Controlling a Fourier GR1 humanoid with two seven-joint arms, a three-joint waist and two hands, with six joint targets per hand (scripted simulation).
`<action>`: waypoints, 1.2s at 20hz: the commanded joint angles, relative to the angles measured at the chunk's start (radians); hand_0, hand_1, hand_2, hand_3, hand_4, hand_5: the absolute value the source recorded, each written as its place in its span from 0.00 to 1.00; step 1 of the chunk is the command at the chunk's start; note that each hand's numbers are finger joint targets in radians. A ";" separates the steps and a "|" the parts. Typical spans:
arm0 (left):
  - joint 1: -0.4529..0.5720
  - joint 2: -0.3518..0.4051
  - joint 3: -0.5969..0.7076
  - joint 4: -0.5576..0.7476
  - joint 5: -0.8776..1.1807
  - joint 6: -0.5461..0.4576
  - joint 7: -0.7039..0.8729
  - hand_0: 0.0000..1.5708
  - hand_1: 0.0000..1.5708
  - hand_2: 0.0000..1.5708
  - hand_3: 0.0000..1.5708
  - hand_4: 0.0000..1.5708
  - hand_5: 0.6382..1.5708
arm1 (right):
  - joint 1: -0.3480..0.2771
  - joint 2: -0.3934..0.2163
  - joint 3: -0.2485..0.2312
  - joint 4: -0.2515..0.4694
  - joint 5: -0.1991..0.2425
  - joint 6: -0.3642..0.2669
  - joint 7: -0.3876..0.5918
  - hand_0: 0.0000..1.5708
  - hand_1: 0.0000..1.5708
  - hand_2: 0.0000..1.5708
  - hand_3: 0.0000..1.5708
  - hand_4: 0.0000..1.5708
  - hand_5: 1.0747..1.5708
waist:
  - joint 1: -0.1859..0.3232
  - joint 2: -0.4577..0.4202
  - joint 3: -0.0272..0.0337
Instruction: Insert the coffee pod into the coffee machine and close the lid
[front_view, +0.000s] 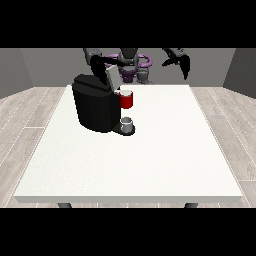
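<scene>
Grey walls and pale wood flooring surround the white table I am working over, seen from across it with the robot small at the far edge. Much is hard for me to read: the hand at the view's left sits behind the raised lid of the black machine, so I cannot tell how its fingers lie or whether it holds anything. I cannot make out the pod with certainty; a small red and white shape shows at the machine's front, just below that hand. A grey cup stands on the machine's base. The hand at the view's right hangs well apart, above the table's far corner, fingers spread and holding nothing.
</scene>
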 joint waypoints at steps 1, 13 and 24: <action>0.005 -0.054 -0.054 -0.036 -0.028 0.050 0.023 0.00 0.00 0.00 0.00 0.23 1.00 | -0.069 -0.023 0.005 0.037 0.014 0.018 0.010 0.00 0.00 0.00 0.00 0.14 1.00 | 0.017 0.018 0.0016; -0.022 -0.004 -0.035 -0.007 -0.010 0.010 -0.002 0.00 0.00 0.00 0.00 0.21 1.00 | -0.165 0.034 0.083 0.007 0.086 -0.020 0.046 0.00 0.00 0.00 0.00 0.00 1.00 | 0.074 0.055 0.0014; -0.099 -0.014 -0.071 -0.008 -0.006 -0.020 -0.033 0.00 0.00 0.00 0.00 0.24 1.00 | -0.304 -0.066 0.078 -0.074 0.163 -0.056 0.165 0.00 0.00 0.00 0.00 0.15 1.00 | 0.203 0.142 0.0013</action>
